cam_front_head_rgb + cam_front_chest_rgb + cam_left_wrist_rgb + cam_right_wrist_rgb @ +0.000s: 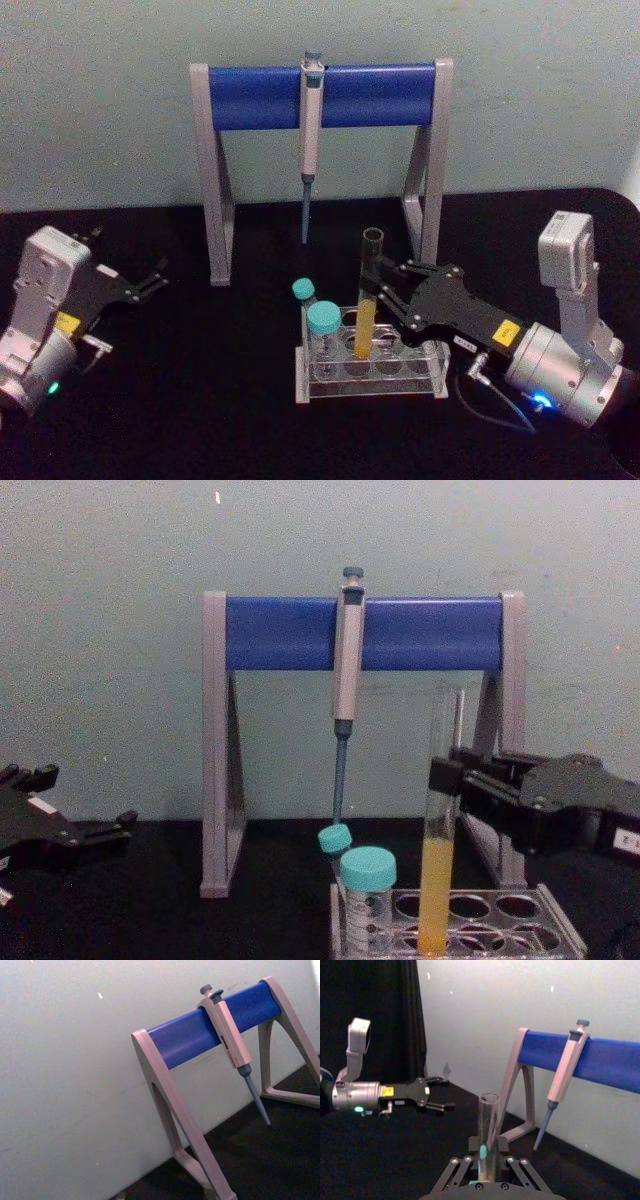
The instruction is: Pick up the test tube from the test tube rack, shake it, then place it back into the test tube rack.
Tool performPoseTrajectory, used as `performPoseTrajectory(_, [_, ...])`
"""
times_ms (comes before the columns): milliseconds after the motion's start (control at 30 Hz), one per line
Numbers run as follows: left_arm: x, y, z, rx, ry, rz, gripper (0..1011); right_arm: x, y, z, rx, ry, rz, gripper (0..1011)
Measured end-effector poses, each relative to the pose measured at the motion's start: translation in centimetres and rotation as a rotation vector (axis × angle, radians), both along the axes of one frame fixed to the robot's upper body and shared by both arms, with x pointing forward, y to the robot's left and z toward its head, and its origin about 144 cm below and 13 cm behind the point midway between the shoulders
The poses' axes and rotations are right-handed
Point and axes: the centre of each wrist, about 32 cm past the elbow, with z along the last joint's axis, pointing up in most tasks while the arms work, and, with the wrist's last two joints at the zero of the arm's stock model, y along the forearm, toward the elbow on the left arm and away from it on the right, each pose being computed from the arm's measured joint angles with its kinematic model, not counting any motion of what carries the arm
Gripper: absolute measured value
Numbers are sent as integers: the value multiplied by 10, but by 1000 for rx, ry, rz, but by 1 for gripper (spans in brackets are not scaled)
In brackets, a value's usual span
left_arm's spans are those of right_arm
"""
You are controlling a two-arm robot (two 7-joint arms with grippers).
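Note:
The test tube (368,300), tall clear glass with yellow-orange liquid in its lower part, stands upright in the clear test tube rack (432,386) at the table's front centre. My right gripper (382,282) reaches in from the right and is shut on the test tube at mid-height, above the liquid. From the chest view the test tube (440,810) has its bottom down in the rack (560,932), with the right gripper (447,778) around it. In the right wrist view the tube (488,1130) rises between my right gripper (489,1161) fingers. My left gripper (155,278) rests open at the far left.
Two teal-capped tubes (323,325) stand in the rack's left end, close beside the test tube. Behind the rack stands a grey-and-blue pipette stand (260,98) with a grey pipette (310,130) hanging from it. The black table ends at a pale wall.

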Motion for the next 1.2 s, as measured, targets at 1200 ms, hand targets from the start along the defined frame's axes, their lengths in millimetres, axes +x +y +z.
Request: performPoseTrajectory(1200, [0, 0, 0, 0, 0, 0, 1001, 31, -13, 42, 35, -60, -102, 221])
